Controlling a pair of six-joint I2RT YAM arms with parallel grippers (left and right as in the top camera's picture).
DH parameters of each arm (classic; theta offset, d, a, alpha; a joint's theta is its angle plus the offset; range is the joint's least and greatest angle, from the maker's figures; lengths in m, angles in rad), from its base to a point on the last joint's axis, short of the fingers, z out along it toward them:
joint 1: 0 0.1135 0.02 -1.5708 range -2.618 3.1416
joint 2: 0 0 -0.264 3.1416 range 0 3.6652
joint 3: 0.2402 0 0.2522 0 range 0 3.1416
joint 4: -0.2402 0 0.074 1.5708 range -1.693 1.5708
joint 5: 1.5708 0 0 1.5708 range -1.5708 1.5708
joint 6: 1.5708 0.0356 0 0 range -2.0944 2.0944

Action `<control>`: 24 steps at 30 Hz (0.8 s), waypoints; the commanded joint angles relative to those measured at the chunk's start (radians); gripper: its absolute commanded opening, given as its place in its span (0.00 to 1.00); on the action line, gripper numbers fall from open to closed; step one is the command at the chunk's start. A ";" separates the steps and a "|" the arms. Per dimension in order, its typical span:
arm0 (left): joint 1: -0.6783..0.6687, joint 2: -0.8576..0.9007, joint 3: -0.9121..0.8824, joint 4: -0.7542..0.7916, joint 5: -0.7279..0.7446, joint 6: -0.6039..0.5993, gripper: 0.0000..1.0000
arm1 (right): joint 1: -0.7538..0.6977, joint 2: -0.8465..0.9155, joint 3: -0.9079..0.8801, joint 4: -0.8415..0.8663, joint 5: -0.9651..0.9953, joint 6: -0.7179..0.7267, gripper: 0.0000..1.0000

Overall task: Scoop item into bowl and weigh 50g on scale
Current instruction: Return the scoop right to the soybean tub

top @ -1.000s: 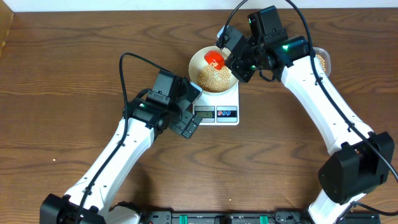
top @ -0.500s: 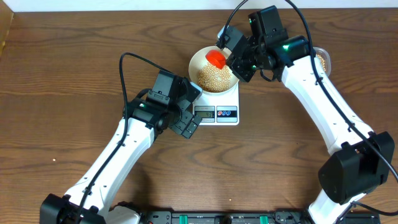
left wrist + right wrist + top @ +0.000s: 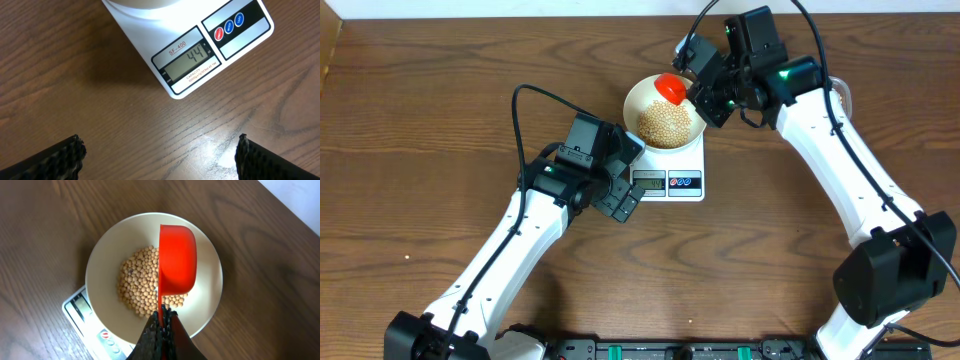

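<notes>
The white bowl [image 3: 638, 95] stands on the white scale [image 3: 692, 160] and holds a heap of pale-tan beans [image 3: 667, 123]. My right gripper [image 3: 695, 93] is shut on the handle of a red scoop [image 3: 670, 87], which hangs over the bowl's far rim. In the right wrist view the scoop [image 3: 177, 260] is above the beans [image 3: 137, 287] in the bowl [image 3: 100, 265], and no beans show in it. My left gripper [image 3: 625, 203] is open and empty beside the scale's front left corner. In the left wrist view the scale's display [image 3: 187, 59] reads 44.
A tub with more beans [image 3: 839, 98] shows partly behind my right arm at the back right. The scale's red and blue buttons [image 3: 229, 27] face the front. Bare wooden table [image 3: 100, 100] lies under my left gripper.
My right gripper has drawn the red scoop a little back and to the right, from over the beans to the bowl's far rim. The left arm has not moved.
</notes>
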 commanded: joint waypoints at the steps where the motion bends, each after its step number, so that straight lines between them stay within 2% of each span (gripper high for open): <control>1: 0.002 0.000 -0.008 -0.003 0.013 0.010 0.98 | -0.043 -0.033 0.061 0.003 -0.044 0.101 0.01; 9: 0.002 0.000 -0.008 -0.003 0.013 0.010 0.98 | -0.205 -0.104 0.105 -0.016 -0.096 0.189 0.01; 17: 0.002 0.000 -0.008 -0.003 0.013 0.010 0.98 | -0.376 -0.119 0.104 -0.137 -0.094 0.254 0.01; 24: 0.002 0.000 -0.008 -0.003 0.013 0.010 0.98 | -0.438 -0.114 0.104 -0.254 0.068 0.297 0.01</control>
